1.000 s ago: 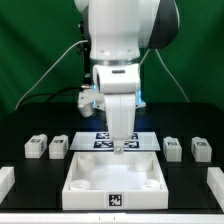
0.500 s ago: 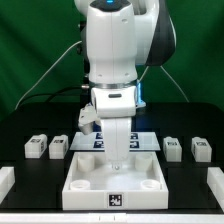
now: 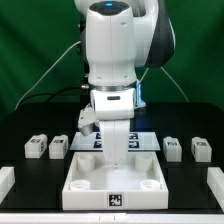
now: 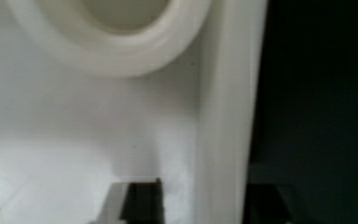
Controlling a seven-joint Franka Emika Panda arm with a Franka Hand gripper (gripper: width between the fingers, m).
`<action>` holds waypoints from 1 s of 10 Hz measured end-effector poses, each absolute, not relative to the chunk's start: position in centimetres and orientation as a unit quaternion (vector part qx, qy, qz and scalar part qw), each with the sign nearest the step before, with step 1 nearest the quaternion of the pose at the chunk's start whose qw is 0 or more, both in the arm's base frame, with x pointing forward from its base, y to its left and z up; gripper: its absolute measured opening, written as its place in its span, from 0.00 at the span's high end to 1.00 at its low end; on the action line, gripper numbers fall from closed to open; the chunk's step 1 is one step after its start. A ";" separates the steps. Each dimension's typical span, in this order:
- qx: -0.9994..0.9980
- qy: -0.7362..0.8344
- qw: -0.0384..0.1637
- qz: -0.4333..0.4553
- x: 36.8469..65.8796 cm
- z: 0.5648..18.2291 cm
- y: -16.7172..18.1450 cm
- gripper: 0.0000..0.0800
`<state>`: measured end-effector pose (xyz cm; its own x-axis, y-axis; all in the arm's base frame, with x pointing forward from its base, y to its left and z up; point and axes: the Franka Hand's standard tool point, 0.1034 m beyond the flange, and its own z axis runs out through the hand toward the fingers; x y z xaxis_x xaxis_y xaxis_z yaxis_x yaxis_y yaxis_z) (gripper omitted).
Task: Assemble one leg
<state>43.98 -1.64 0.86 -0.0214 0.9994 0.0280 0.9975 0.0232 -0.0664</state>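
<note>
Fingers [image 3: 120, 161] dip inside the large white square plastic tray [image 3: 85, 182], probably to square it up; they are partly open and closing, and their hold cannot be told. Flanking them, small white blocky legs [image 3: 59, 147] lie untouched.

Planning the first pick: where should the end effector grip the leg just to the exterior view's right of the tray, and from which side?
Probably from straight above, closing on the two flat side faces of the leg. It lies low on the table, with gaps toward the tray and the neighbouring leg, leaving room on both sides.
</note>
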 end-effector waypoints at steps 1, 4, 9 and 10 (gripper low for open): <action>-0.699 -0.714 0.033 0.014 44.0 0.9 -1.6 0.89; -0.699 -0.714 0.027 0.008 44.4 1.0 -1.7 0.92; -0.700 -0.714 0.026 0.007 44.5 1.1 -1.6 0.92; -0.702 -0.712 0.023 0.002 45.2 1.4 -1.1 0.92</action>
<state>45.15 -1.06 1.35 -0.0137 0.9995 0.0297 0.9993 0.0147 -0.0349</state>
